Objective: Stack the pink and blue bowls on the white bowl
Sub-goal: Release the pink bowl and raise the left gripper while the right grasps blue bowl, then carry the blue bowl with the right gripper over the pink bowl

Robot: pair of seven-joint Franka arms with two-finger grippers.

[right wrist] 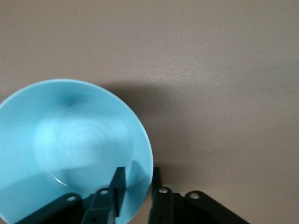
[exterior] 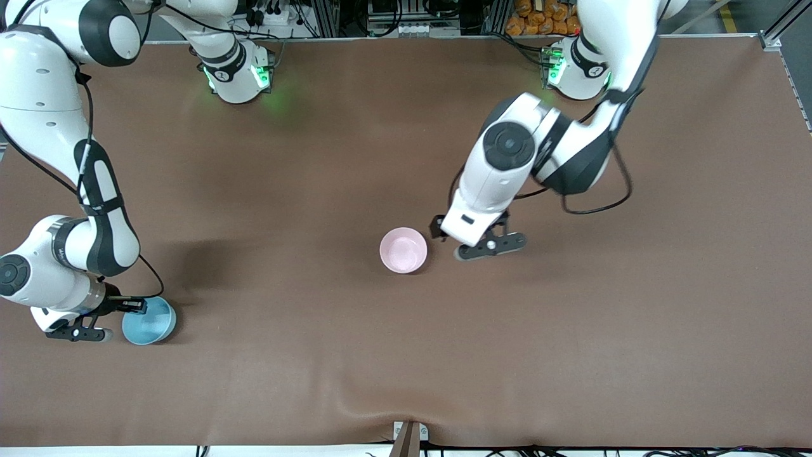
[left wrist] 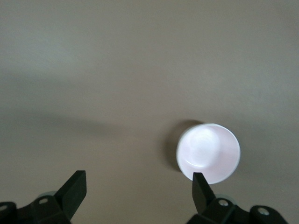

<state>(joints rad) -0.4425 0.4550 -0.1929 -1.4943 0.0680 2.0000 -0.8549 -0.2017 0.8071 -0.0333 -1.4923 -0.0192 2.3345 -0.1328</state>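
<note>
I see a plain pale pink bowl (exterior: 403,250) at the frame's centre and a plain sky-blue bowl (exterior: 148,320) at lower left, on a uniform brown tabletop (exterior: 406,355). My black right gripper (right wrist: 135,179) is closing on the blue rim; the arms are white with black.

Blue bowl (right wrist: 70,149) cut by edge

The blue bowl (right wrist: 70,149) at the right tool (right wrist: 135,179) looks like smooth, faintly glossy plastic. The pink bowl (left wrist: 208,153) beside the left tool (left wrist: 140,186) shines likewise, and the brown bench (exterior: 571,330) under both is matt, cloth-like and slightly wrinkled.
</note>
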